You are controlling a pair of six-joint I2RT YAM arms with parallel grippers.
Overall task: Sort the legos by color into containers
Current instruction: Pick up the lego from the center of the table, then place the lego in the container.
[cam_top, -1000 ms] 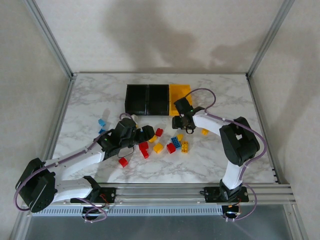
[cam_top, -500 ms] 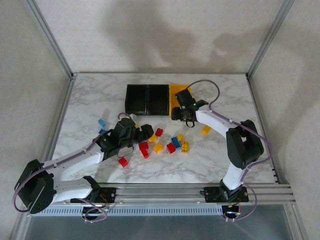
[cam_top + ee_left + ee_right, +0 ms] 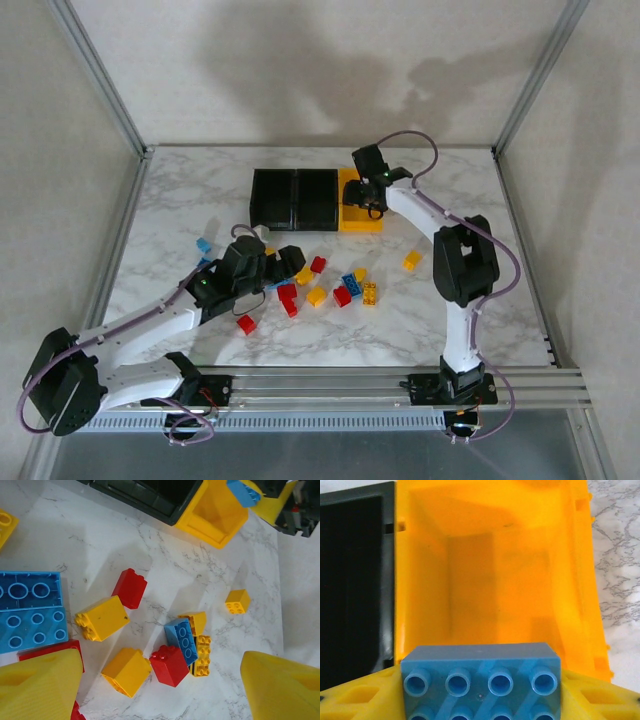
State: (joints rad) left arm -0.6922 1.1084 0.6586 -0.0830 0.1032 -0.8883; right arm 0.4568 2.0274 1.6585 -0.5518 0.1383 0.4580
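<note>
My right gripper (image 3: 364,192) hangs over the yellow-orange container (image 3: 366,224), the right one in a joined row with two black containers (image 3: 294,200). It is shut on a blue lego (image 3: 480,677), studs toward the camera, above that bin's bare floor (image 3: 495,570). My left gripper (image 3: 286,262) stands open well above the table, its yellow fingers (image 3: 40,685) wide apart. Between them lie a red lego (image 3: 170,665), a yellow lego (image 3: 126,671) and a blue lego (image 3: 181,639). More red, yellow and blue legos (image 3: 345,288) are scattered mid-table.
Single bricks lie apart: yellow (image 3: 411,261) at the right, blue (image 3: 203,244) at the left, red (image 3: 246,324) near the front. Two large blue plates (image 3: 30,610) sit beside the left finger. A metal frame borders the marble table (image 3: 180,190).
The right gripper has carried the blue lego from beside the mid-table cluster back to above the yellow-orange container. The left arm has shifted only slightly.
</note>
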